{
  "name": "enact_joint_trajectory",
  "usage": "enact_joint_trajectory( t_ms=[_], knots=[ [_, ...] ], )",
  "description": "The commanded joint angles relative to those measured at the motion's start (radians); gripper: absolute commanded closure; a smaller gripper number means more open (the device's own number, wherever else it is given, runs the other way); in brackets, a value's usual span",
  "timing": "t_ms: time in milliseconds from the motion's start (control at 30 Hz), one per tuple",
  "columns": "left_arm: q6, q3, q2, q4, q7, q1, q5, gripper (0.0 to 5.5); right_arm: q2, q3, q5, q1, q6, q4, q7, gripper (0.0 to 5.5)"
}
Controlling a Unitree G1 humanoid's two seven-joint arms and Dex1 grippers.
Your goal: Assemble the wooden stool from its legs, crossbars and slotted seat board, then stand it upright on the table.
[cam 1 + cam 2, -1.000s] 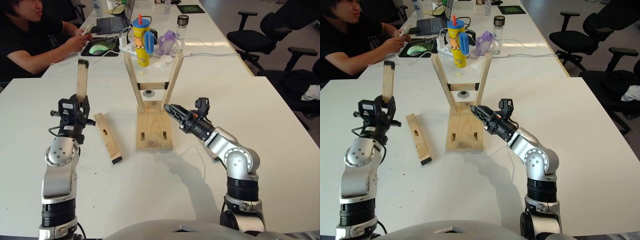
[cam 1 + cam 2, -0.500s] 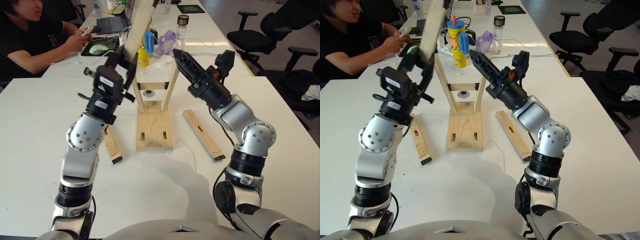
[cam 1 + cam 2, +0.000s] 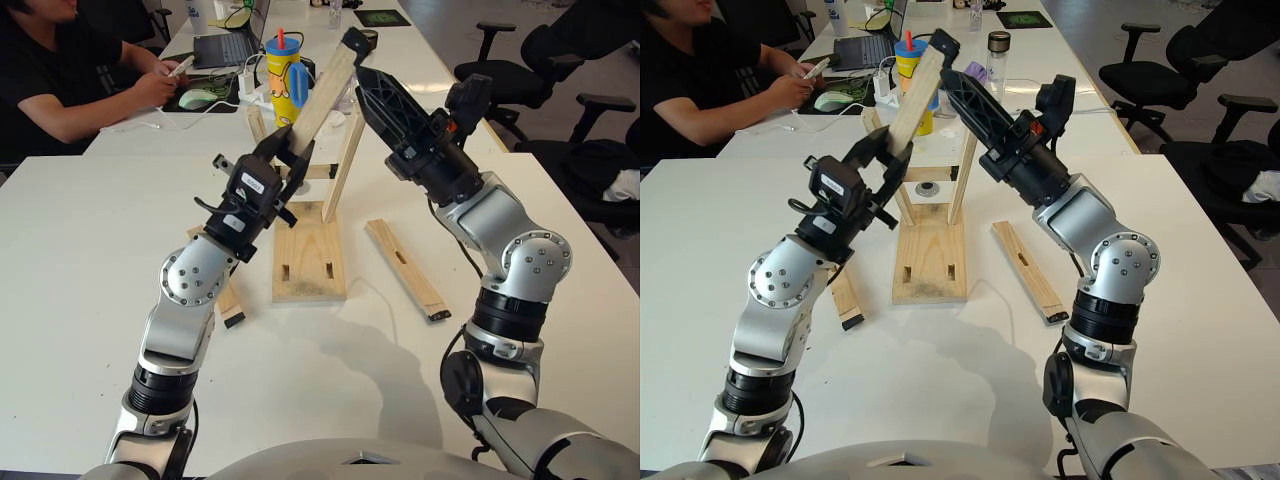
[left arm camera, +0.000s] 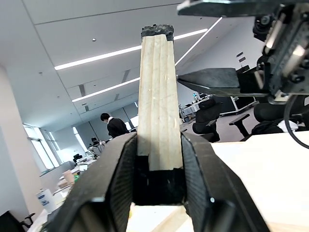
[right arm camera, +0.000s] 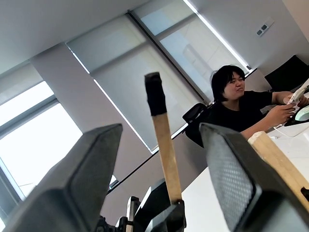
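Observation:
My left gripper (image 3: pixel 278 160) is shut on the lower end of a wooden leg (image 3: pixel 325 85), held high and tilted toward the right, its black-capped tip up. My right gripper (image 3: pixel 378 90) is raised just right of that tip, open, with the leg (image 5: pixel 164 145) seen between its spread fingers but farther off. The slotted seat board (image 3: pixel 310 262) lies flat on the table. Two legs stand in it, joined by a crossbar (image 3: pixel 318 172). One loose leg (image 3: pixel 405 268) lies right of the board. Another (image 3: pixel 230 302) lies left of it, partly behind my left arm.
On the desk behind stand a yellow cup (image 3: pixel 283 85), a bottle (image 3: pixel 364 45) and a laptop (image 3: pixel 225 45), with a person seated at the back left. Office chairs (image 3: pixel 520 60) stand to the right. The near half of the white table (image 3: pixel 330 370) is bare.
Both arms rose higher. My left gripper swung the leg up and tilted it rightward over the board. My right gripper lifted up beside the leg's tip.

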Motion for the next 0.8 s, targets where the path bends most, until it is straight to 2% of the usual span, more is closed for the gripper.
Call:
enact_joint_trajectory(
  t_ms=[33,133,633,733,800],
  knots=[
    [-0.005,-0.016,0.014,0.022,-0.033,0.012,0.001,4.17,-0.018,0.011,-0.011,-0.029,-0.023,0.019,-0.011,2.51],
    [-0.012,-0.022,0.021,0.029,-0.048,0.022,0.005,4.17,-0.02,0.013,-0.006,-0.035,-0.035,0.028,-0.018,2.51],
    [-0.007,-0.024,0.027,0.026,-0.08,0.04,-0.009,4.17,-0.03,0.038,0.007,-0.014,-0.04,0.023,-0.024,4.65],
    [-0.007,-0.025,0.028,0.026,-0.082,0.042,-0.007,4.17,-0.035,0.044,0.003,-0.007,-0.038,0.023,-0.02,4.97],
    [-0.006,-0.026,0.032,0.026,-0.083,0.04,-0.002,4.17,-0.042,0.051,-0.001,-0.002,-0.034,0.024,-0.017,4.98]
  ],
)
